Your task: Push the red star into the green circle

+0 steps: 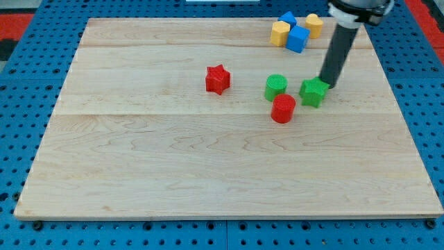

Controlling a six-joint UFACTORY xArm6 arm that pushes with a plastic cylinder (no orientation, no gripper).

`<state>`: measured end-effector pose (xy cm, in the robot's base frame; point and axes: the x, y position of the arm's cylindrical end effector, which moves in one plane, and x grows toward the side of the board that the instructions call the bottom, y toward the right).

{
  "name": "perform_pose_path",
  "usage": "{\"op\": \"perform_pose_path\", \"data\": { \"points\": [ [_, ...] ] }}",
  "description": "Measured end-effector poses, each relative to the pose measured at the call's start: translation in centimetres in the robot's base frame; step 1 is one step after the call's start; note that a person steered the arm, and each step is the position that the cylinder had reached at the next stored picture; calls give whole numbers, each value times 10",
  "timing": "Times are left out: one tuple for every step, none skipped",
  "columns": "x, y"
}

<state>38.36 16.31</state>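
Pincer: none fitted, so no state to tell; my tip (325,85) touches green star (313,92), right of green circle (275,87); red star (217,79) well left.

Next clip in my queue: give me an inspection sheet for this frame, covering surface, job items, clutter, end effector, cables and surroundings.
Surface: pale wooden board, lying flat on a blue pegboard.
Job's things: red star left of centre; green circle to its right, apart from it.
Clutter: red cylinder just below the green circle; green star at the view's right; two yellow blocks and two blue blocks clustered at the top.
End effector: my tip sits against the green star's upper right, far from the red star.
Cables: nothing seen.
Surroundings: blue pegboard all round; red patch at the top right corner.
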Motion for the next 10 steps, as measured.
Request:
{"op": "perform_pose_path", "data": {
  "points": [
    [-28, -12],
    [-70, -42],
    [-74, -146],
    [-74, -217],
    [-50, -201],
    [-28, -172],
    [-25, -165],
    [-23, -200],
    [23, -181],
    [37, -129]
  ]
}}
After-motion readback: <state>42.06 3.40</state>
